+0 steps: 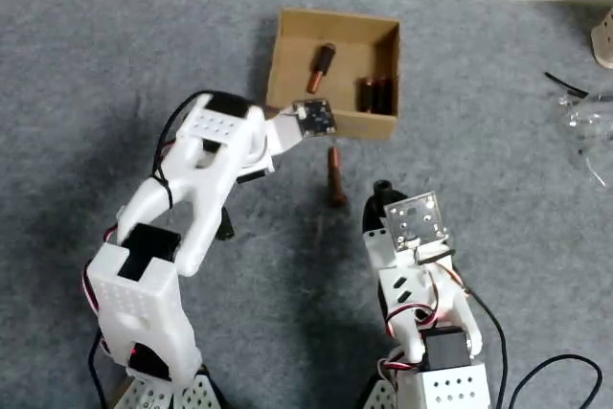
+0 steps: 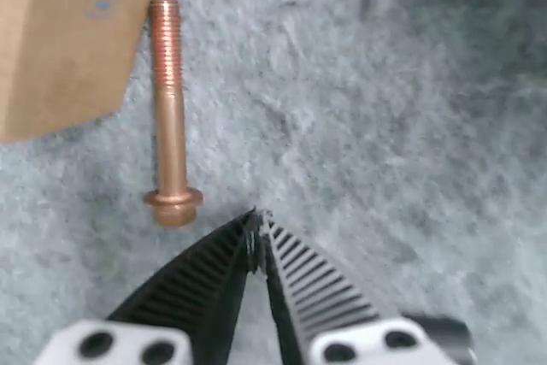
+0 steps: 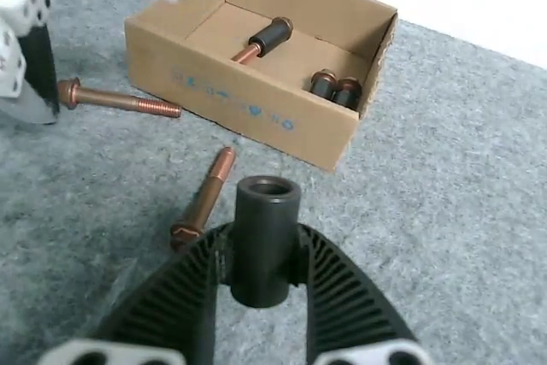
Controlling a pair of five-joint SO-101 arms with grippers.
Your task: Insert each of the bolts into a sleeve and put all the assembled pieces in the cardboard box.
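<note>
Grey carpet (image 1: 498, 170) carries everything around me. Nearest, on the right, my right gripper (image 3: 263, 244) is clamped on a sleeve (image 3: 267, 211), held low over the carpet. Just beyond it and a little left, a loose bolt (image 3: 202, 197) lies on the carpet between the sleeve and the cardboard box (image 3: 256, 113). Farther left, my left gripper (image 2: 258, 224) has its jaws pressed together on nothing. Its tips are just beside the head of a second bolt (image 2: 168, 108), which lies just in front of the box's near wall, and my left wrist hangs over that bolt. Inside the box, one assembled piece (image 3: 261, 40) lies toward the far left and two more (image 3: 335, 87) sit side by side against the right wall. Cables (image 1: 575, 102) lie well apart at the far right.

The sleeve is a dull black tube with an open bore. Both bolts are copper-coloured, with a flanged head and thread on the end of the shank.

The sleeve stands upright, open end up. The loose bolt runs near to far, head toward me and threaded tip toward the box. The second bolt runs left to right along the wall, head at the left, thread pointing right
</note>
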